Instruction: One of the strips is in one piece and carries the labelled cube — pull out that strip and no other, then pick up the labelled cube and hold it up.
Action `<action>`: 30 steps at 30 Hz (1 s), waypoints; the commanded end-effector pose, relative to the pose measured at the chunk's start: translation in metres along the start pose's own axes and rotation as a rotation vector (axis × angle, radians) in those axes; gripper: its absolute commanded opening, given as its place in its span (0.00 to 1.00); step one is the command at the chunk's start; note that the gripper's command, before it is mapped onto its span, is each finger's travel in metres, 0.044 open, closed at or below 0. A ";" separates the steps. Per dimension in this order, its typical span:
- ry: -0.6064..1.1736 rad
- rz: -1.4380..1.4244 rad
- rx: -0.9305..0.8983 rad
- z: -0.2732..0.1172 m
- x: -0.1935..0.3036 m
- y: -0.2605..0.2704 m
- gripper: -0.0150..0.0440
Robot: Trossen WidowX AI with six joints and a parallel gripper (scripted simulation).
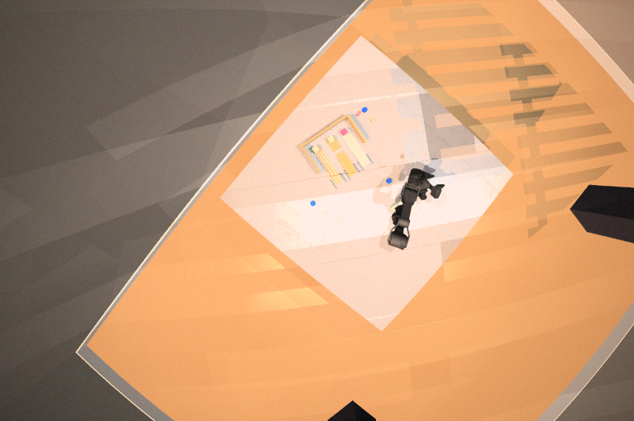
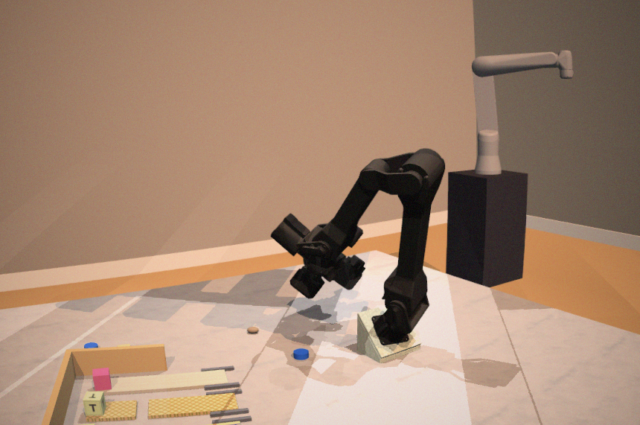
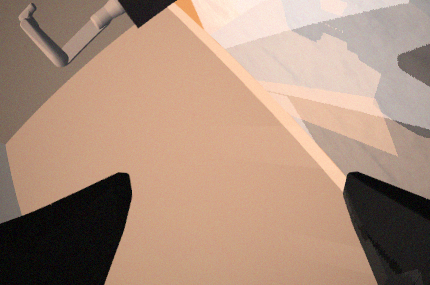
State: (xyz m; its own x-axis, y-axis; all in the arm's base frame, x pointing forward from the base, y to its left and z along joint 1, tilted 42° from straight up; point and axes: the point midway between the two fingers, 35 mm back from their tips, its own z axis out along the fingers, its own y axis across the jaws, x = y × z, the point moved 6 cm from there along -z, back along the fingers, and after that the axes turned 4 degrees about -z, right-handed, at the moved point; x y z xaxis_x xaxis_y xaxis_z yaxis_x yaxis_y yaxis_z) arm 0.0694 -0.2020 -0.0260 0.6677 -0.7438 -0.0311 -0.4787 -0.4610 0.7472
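A plain cream strip [image 1: 357, 151] [image 2: 170, 381] carries a pink cube [image 1: 343, 130] [image 2: 101, 379] at its far end. A yellow lattice strip [image 1: 346, 162] [image 2: 187, 406] is in two pieces with a gap; a pale cube [image 1: 331, 138] [image 2: 94, 404] marked T stands on its short piece. A striped yellow strip [image 1: 329, 166] lies beside them with another pale cube [image 1: 315, 149] at its far end; its marking is too small to read, and the exterior view mostly cuts this strip off. My gripper [image 2: 328, 282] [image 3: 241, 187] is open and empty, raised above the table well away from the strips.
An orange wall [image 1: 325, 130] [image 2: 120, 360] stands around the strips' far ends. Short grey rails [image 2: 221, 386] flank their near ends. Blue discs [image 1: 388, 181] [image 1: 312, 203] [image 2: 301, 353] and a brown pebble [image 1: 402, 156] [image 2: 252, 330] lie on the table. The arm stands on a pale green wedge [image 2: 368, 339].
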 end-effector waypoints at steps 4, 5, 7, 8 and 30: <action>0.085 -0.232 0.134 -0.011 0.015 -0.008 0.93; 0.130 -0.326 0.181 -0.016 0.020 -0.011 0.93; 0.235 -0.516 0.265 -0.028 0.031 -0.017 0.93; 0.296 -0.611 0.300 -0.034 0.037 -0.020 0.93; 1.283 -1.609 0.276 -0.136 0.078 -0.037 0.93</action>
State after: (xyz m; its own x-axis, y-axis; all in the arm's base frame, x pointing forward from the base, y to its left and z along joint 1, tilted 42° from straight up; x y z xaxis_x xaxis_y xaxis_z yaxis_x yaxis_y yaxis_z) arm 0.1740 -0.1862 -0.0032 0.8104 0.5853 -0.0270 0.5691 -0.7753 0.2738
